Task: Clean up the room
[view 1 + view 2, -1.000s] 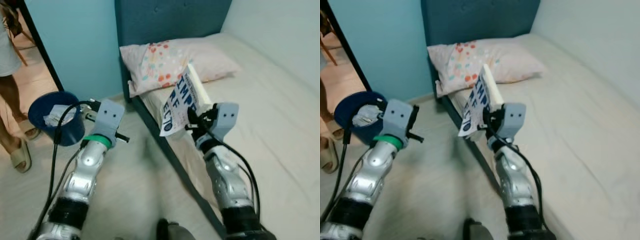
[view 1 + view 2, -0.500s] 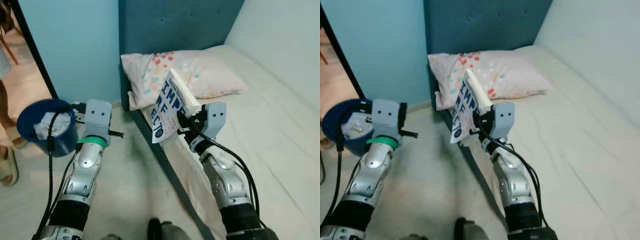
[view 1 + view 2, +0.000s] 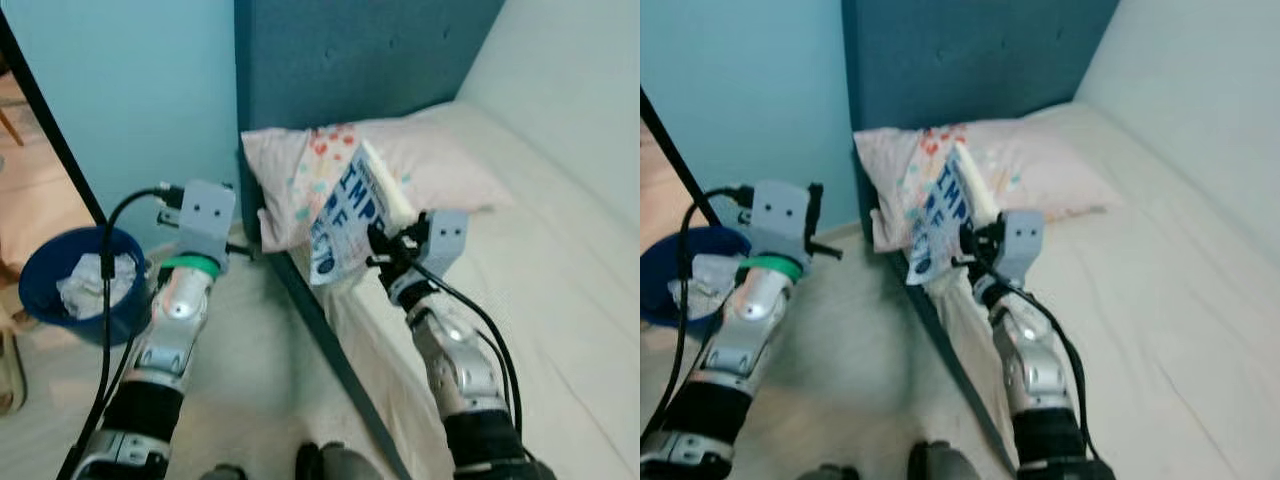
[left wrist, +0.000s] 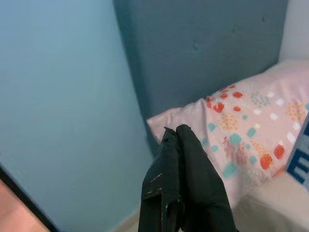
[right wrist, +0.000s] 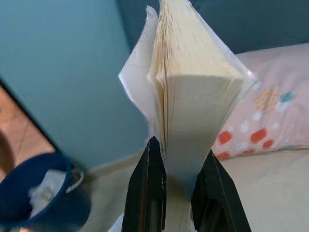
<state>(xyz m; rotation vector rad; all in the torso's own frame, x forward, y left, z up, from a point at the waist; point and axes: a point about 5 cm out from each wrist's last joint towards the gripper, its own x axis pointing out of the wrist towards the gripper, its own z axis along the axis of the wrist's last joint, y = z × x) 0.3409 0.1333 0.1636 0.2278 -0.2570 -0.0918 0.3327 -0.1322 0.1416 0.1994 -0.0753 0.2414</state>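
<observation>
Right gripper [image 5: 177, 176] clamps a book [image 3: 350, 215] upright before the pillow [image 3: 440, 165]. Left gripper [image 4: 177, 140], fingers pressed together, empty. Bucket [image 3: 60, 300] at 9 o'clock.

Blue walls [image 3: 130, 90], dark-blue headboard [image 3: 350, 50]

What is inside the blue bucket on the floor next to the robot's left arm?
The blue bucket holds crumpled white paper or tissue. The wad covers the bottom, so anything under it cannot be seen, and the left arm's black cable crosses in front of it.
</observation>
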